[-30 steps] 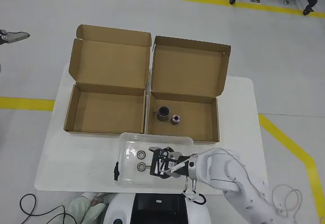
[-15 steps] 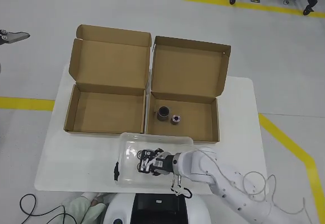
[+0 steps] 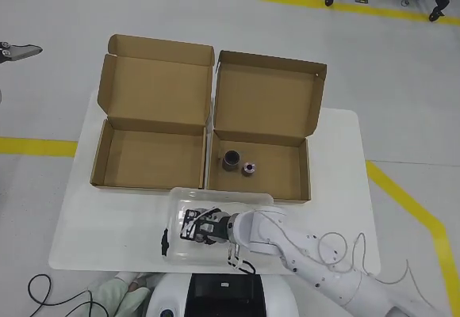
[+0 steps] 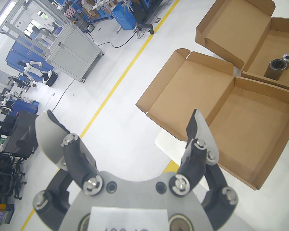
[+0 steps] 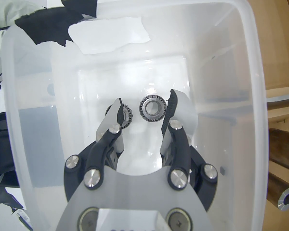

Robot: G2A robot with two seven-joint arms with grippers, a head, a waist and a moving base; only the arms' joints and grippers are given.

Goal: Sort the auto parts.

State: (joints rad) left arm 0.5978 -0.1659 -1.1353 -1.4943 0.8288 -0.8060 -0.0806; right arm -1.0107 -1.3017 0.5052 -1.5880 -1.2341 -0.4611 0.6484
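Black-padded right jaws stand partly open inside the clear plastic bin (image 5: pixel 252 73), low near its floor, with nothing clamped. One steel bearing (image 5: pixel 152 108) lies on the bin floor in the gap between the two fingers (image 5: pixel 169 111); whether either pad touches it cannot be told. A second bearing (image 5: pixel 127 117) lies just beside the first, half hidden behind the other finger. A torn black tape patch (image 5: pixel 55 25) and a white label (image 5: pixel 110 37) are stuck to the bin's far wall.

From above, the bin sits at the near edge of the white tabletop (image 3: pixel 337 158), and the right arm goes into it from the robot's right. Just beyond the bin, an open cardboard box (image 3: pixel 281 170) holds a dark metal sleeve (image 3: pixel 231 161) and a small silver part (image 3: pixel 249 168), close together near its left wall. A second open cardboard box (image 3: pixel 147 158) stands touching it on the robot's left.

The left jaws are spread wide and hold nothing, raised over the grey floor (image 4: pixel 125 49) well off the tabletop's left side.
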